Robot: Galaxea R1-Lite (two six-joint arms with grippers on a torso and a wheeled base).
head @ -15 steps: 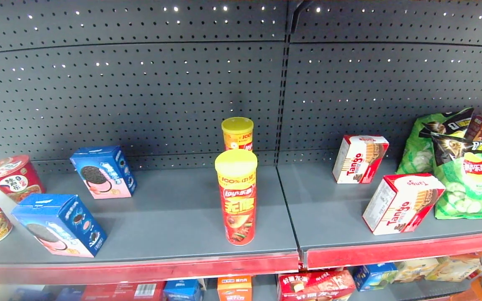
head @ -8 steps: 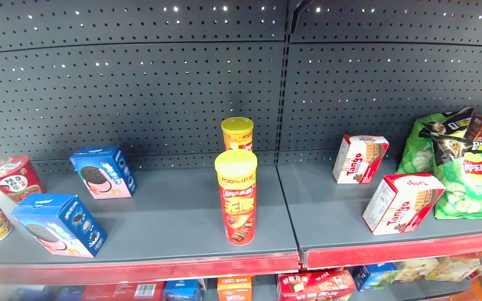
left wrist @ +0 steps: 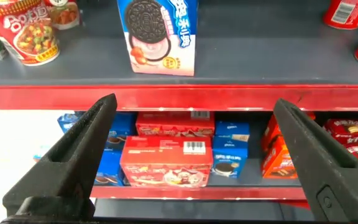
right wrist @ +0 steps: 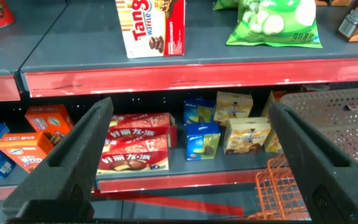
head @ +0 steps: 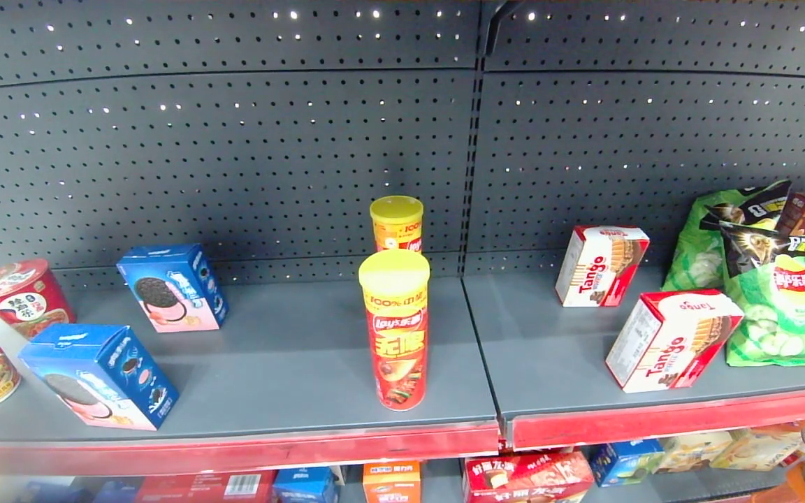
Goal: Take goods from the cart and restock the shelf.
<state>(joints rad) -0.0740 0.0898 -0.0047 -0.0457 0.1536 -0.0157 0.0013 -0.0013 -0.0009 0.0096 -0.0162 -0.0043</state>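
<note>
Left gripper [left wrist: 194, 101], right gripper [right wrist: 191, 103] agape; two cans [head: 395, 328] [head: 396, 223], two cookie boxes [head: 98, 374] [head: 173, 286], two wafer boxes [head: 671, 339] [head: 602, 265].

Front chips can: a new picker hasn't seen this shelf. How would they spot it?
On the grey shelf, find the seam between its two boards. Just left of it stand two yellow-lidded red cans; the front chips can is the one nearer the red edge, ahead of the rear can.

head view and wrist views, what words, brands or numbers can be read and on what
Pack print is not quoted here; where it stands:
front chip can: large lettering on yellow band and red body
white-and-red wafer box: large red lettering
blue cookie box: white lettering
red box on lower shelf: barcode, digits too small
</note>
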